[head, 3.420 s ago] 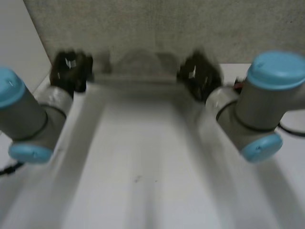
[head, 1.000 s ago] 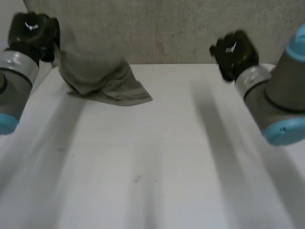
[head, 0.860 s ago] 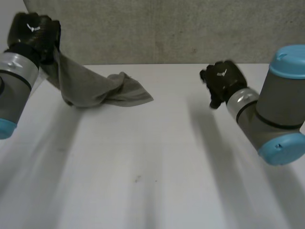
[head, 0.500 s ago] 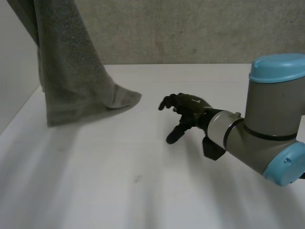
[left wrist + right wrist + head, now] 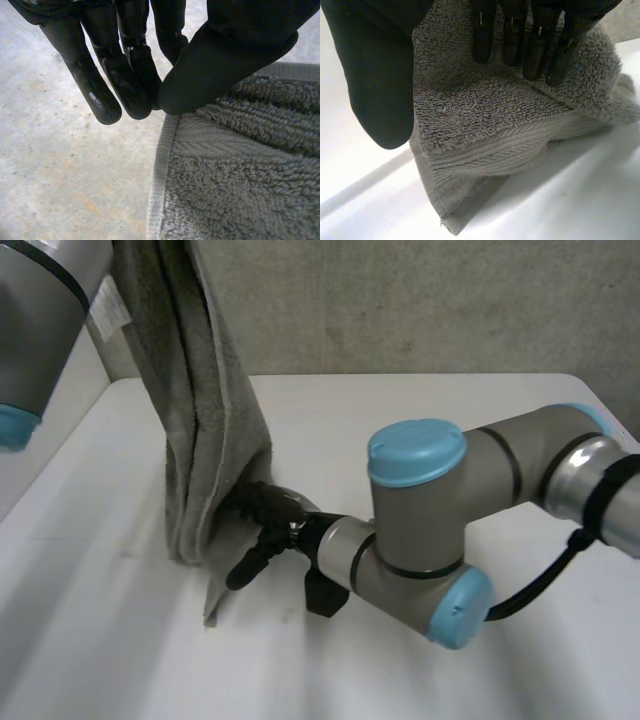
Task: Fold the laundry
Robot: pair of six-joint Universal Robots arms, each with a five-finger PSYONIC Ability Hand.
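Head view: a grey terry-cloth towel (image 5: 205, 440) hangs in long folds from eleven o'clock, its lowest corner touching the white table (image 5: 430, 405). The right arm (image 5: 420, 530) crosses the table, and the right hand (image 5: 272, 518) meets the towel at its four o'clock.

Left wrist view: the left hand (image 5: 235, 40) pinches the towel's hemmed corner between thumb and fingers.

Right wrist view: the right hand is relaxed, with straight fingers on the pile and the thumb apart.

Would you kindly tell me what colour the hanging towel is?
Grey towel, its looped pile clearest in the right wrist view.
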